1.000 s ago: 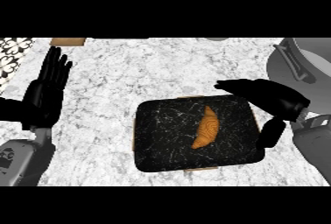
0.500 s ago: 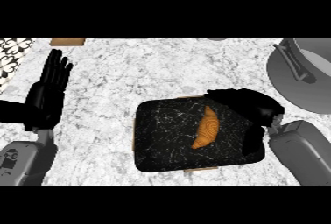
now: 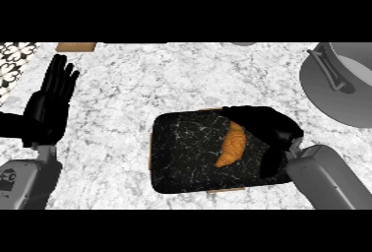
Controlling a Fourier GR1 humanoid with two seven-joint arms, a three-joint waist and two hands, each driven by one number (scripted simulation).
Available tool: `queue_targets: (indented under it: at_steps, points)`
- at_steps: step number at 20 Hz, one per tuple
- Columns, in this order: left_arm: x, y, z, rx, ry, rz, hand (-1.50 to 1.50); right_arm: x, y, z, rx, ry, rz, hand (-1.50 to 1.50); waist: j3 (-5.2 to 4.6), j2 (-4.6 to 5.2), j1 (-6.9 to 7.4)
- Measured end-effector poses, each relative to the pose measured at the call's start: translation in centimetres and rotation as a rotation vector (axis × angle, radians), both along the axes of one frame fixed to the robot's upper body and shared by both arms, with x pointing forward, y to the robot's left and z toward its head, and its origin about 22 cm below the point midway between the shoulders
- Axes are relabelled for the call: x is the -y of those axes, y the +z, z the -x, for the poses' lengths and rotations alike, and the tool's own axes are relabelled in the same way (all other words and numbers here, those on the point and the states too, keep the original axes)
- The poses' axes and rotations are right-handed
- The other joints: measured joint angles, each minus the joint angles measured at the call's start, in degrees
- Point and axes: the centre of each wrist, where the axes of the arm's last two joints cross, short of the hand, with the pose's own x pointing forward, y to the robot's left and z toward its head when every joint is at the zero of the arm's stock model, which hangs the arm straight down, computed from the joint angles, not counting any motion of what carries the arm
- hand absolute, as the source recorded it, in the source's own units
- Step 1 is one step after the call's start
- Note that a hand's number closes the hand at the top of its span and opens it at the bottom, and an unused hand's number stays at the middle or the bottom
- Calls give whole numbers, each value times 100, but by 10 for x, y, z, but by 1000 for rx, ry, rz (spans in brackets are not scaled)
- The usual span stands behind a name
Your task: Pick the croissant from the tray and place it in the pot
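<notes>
Right robot hand [image 3: 265, 129] is curling over the croissant [image 3: 232, 146] on the tray [image 3: 181, 157] (not yet gripping), readying the lift toward the pot [image 3: 341, 88]

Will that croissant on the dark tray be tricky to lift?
Probably light, since the croissant looks small beside the robot hand. Its curved, tapered shape may pivot if pinched off-centre. It lies flat on the tray, so rolling seems unlikely.

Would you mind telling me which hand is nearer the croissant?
Right. The right hand curls over the croissant on the tray; the left hand rests open far left.
</notes>
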Motion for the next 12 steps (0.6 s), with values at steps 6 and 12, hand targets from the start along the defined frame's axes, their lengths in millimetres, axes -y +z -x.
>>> queue_targets:
  at_steps: [6, 12]
  points:
    - [5, -3, -7, 2, 1, -3, 0, -9, -23, 0, 15, -38, 66, -150, -1, 3, -2]
    - [7, 0, -1, 3, 0, -1, 0, -17, -43, -11, 10, -46, 68, -150, 1, 3, 12]
